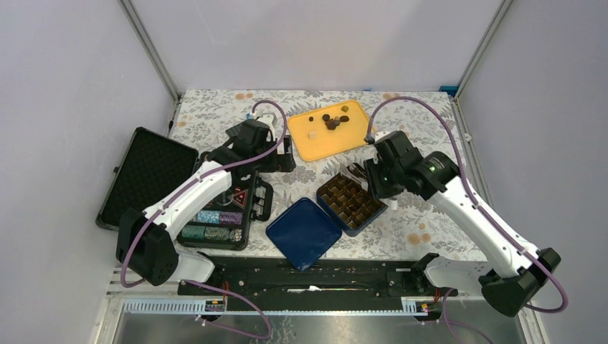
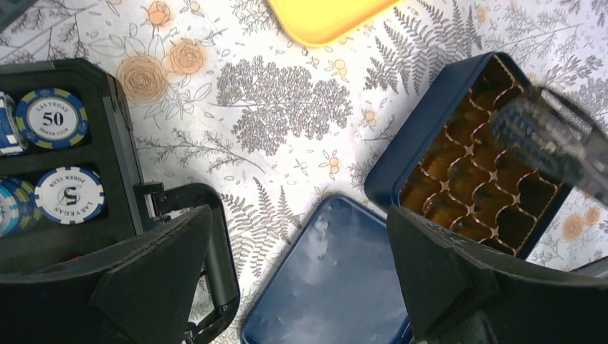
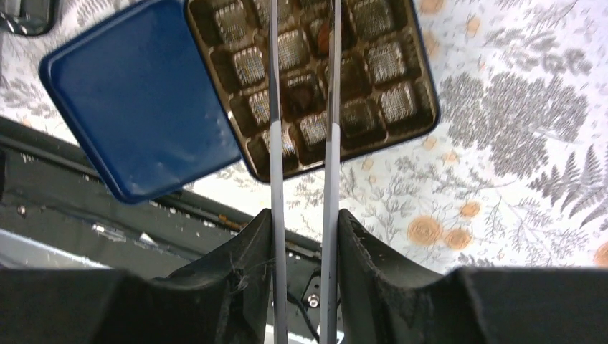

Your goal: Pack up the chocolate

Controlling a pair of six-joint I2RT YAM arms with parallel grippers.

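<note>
Several dark brown chocolate pieces (image 1: 332, 122) and one pale cream piece (image 1: 312, 134) lie on a yellow tray (image 1: 315, 147) at the back. An open blue box (image 1: 351, 202) with a brown compartment insert sits mid-table, and its rim shows in the right wrist view (image 3: 423, 122). My right gripper (image 1: 373, 179) (image 3: 305, 236) is shut on grey tongs (image 3: 330, 143), whose tips hang over the box's compartments. A dark piece (image 3: 301, 89) sits in a compartment between the tong arms. My left gripper (image 1: 276, 154) (image 2: 301, 287) is open and empty, above the table left of the box.
The blue lid (image 1: 303, 233) lies flat left of the box, near the front edge. An open black case (image 1: 226, 208) with striped poker chips (image 2: 61, 118) sits at the left. The tongs also show in the left wrist view (image 2: 552, 136), over the box.
</note>
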